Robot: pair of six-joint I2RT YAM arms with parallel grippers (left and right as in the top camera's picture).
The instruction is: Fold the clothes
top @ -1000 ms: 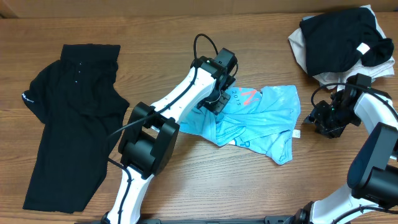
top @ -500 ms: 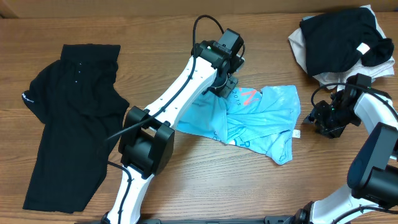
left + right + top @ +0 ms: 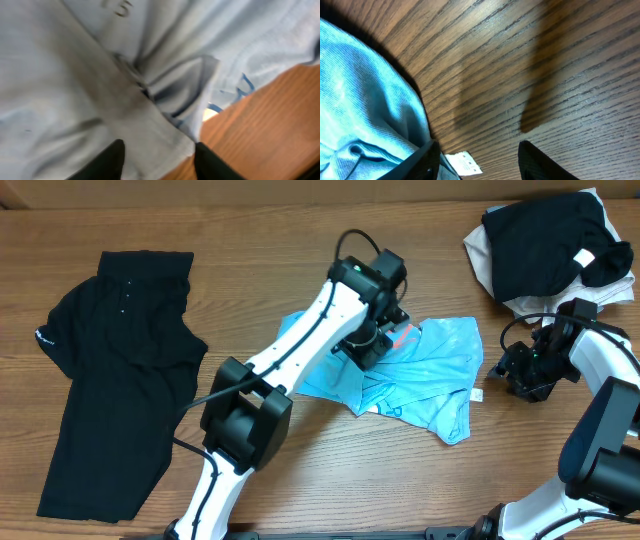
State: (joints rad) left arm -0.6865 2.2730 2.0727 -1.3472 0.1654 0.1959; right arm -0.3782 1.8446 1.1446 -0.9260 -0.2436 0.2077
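My left end effector [image 3: 368,343] has just let go. A second ago it was pinching a fold of the light blue T-shirt [image 3: 440,355] and lifting it. Now its fingers stand apart in the wrist view, with a band of fabric lying loose between them and nothing clamped. The lifted edge has dropped back and to the left, so blue cloth covers what was bare desk [image 3: 300,220] beyond the arm. The shirt lies mid-desk, still bunched, so I judge this is spreading rather than folding yet. My right end effector [image 3: 522,373] has not moved. It hovers partly open and empty just right of the shirt, beside the neck tag [image 3: 462,162].
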